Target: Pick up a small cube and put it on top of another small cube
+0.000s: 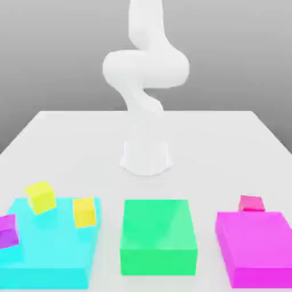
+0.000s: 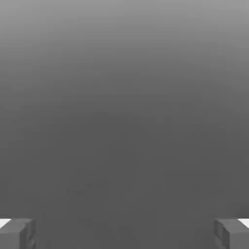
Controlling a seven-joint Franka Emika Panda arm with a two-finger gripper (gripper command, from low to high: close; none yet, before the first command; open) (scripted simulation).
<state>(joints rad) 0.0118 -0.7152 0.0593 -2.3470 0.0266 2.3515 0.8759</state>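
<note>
The task seems at its start: nothing is stacked, and the next move calls for reaching the pink cube (image 1: pixel 251 203), behind the magenta block (image 1: pixel 256 239) at the exterior view's right. The arm (image 1: pixel 146 68) stands upright and folded; the gripper (image 2: pixel 124 236) has its fingers wide apart, empty.

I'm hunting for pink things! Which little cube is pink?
The pink cube is, right behind the big magenta block. The other little cubes are yellow, orange-yellow or purple.
</note>
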